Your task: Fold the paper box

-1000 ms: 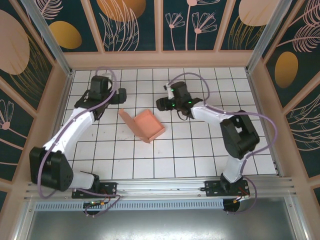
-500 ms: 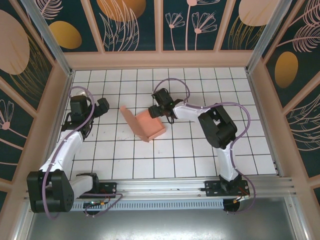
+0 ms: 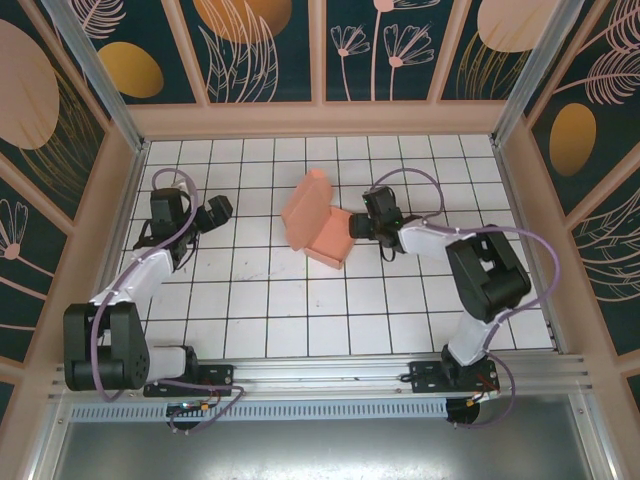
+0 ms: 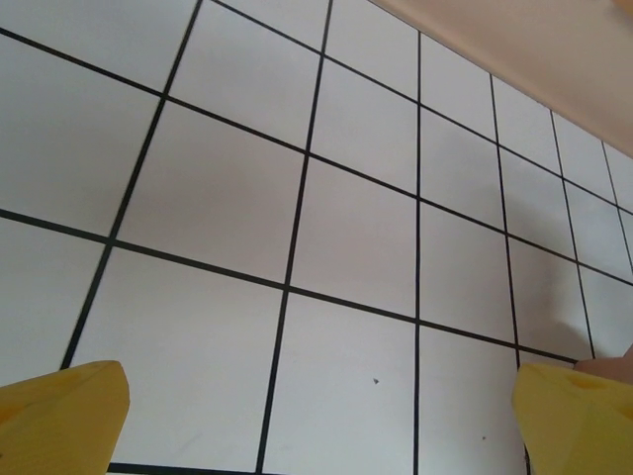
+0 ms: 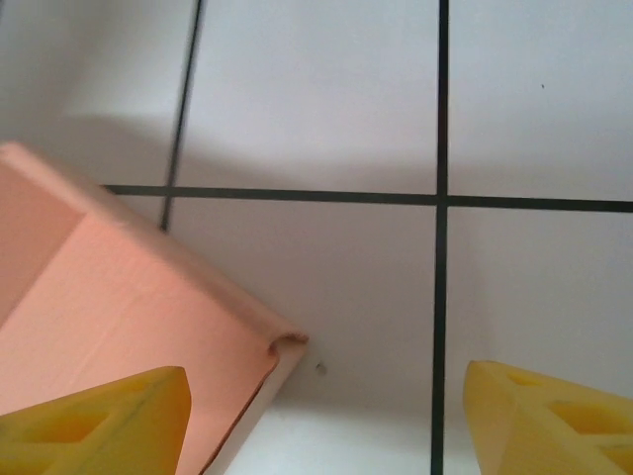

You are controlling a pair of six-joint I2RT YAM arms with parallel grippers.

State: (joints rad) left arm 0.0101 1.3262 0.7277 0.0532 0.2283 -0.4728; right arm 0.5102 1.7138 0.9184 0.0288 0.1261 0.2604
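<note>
Sitting near the middle of the white gridded table (image 3: 250, 310), the paper box (image 3: 325, 238) has one flap tilted up on its far-left side. The right gripper (image 3: 357, 226) is just beside the box's right edge, its yellow fingers (image 5: 99, 421) spread fairly wide, and a box corner pokes in between them with nothing clamped. The left gripper (image 3: 221, 209) hovers well apart to the left, fingers (image 4: 59, 416) at full spread above bare tiles.

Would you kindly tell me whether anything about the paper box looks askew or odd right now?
The paper box lies skewed against the gridded table, with its lid flap standing up, not closed. In the right wrist view, one corner has a slightly curled lip.
</note>
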